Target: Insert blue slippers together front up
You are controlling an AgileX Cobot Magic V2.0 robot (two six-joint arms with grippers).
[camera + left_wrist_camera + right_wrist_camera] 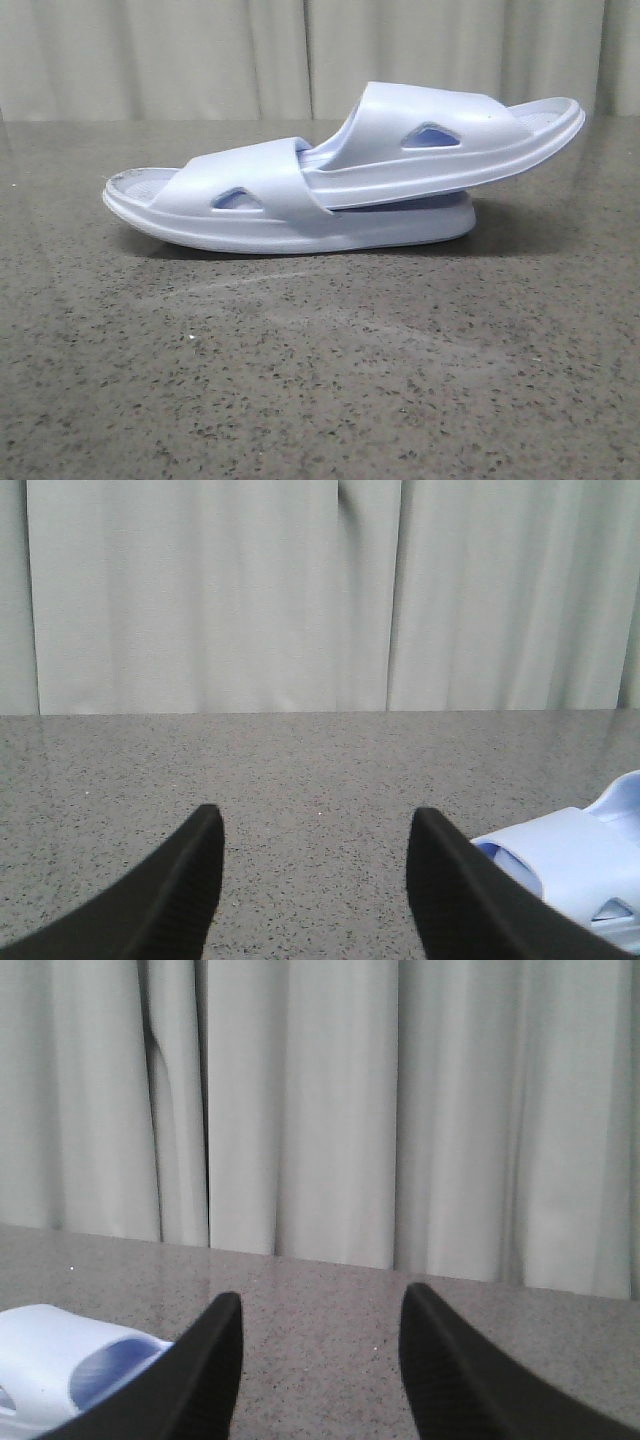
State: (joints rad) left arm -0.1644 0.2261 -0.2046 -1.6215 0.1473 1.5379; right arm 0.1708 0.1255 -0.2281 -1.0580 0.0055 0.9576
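Two pale lavender-blue slippers lie in the middle of the table in the front view. The lower slipper (240, 205) rests sole down, its toe to the left. The upper slipper (450, 135) has its heel pushed under the lower one's strap and slopes up to the right. No arm shows in the front view. My left gripper (315, 825) is open and empty, with part of a slipper (570, 855) beside its one finger. My right gripper (320, 1310) is open and empty, with part of a slipper (60, 1355) beside its one finger.
The slippers rest on a speckled grey stone table (320, 380). A pale pleated curtain (200, 50) hangs behind the table's far edge.
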